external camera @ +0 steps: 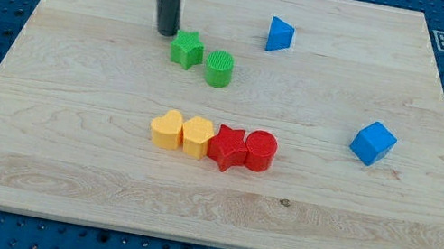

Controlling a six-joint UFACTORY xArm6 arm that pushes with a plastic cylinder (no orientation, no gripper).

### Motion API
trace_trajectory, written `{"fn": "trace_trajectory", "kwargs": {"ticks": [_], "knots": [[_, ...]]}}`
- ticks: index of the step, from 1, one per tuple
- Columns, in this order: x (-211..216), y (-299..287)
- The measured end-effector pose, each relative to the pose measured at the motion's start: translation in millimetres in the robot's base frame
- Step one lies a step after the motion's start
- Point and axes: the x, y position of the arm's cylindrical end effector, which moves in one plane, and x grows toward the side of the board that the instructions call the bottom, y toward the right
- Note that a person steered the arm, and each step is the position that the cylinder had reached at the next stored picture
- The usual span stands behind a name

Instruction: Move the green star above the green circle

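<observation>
The green star lies on the wooden board, just left of and slightly above the green circle; the two nearly touch. My tip is at the end of the dark rod, just to the upper left of the green star, very close to it or touching it.
A blue triangle lies to the upper right of the green blocks. A blue cube is at the right. A row of yellow heart, yellow block, red star and red circle lies mid-board.
</observation>
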Motion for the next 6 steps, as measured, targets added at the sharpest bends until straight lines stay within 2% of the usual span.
{"fn": "trace_trajectory", "kwargs": {"ticks": [1,2,4,5,6], "knots": [[23,-22],[42,-3],[19,69],[19,77],[7,57]]}}
